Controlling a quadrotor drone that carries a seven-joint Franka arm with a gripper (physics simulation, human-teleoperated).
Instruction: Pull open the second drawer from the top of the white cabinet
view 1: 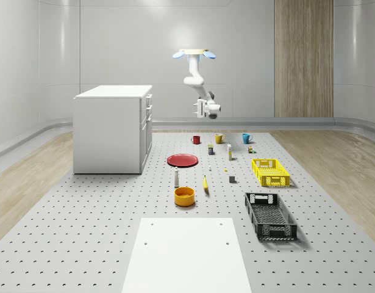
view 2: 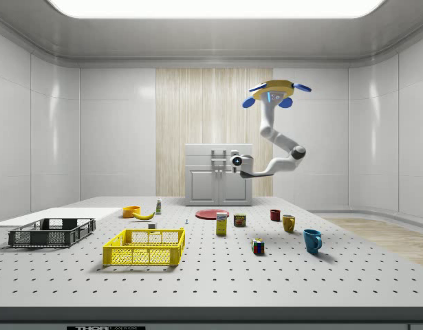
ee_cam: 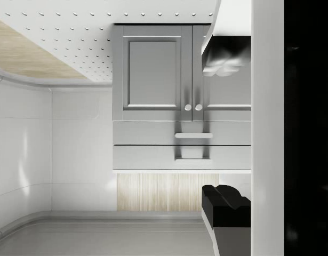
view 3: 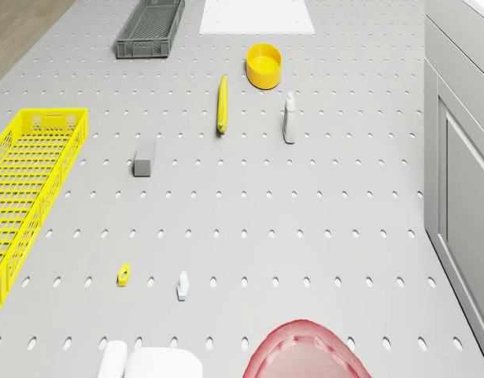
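With jaws (ee_cam: 225,125) spread open near the white cabinet (view 1: 112,129), the second drawer (ee_cam: 181,133) is judged stiff, best gripped at its bar handle (ee_cam: 193,135).

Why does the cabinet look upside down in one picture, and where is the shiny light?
In the wrist view the white cabinet appears inverted, floor above it, because the wrist camera is turned over. In the side view a bright ceiling panel glares and the walls carry soft reflections. In the whole-scene view the crates cast soft shadows.
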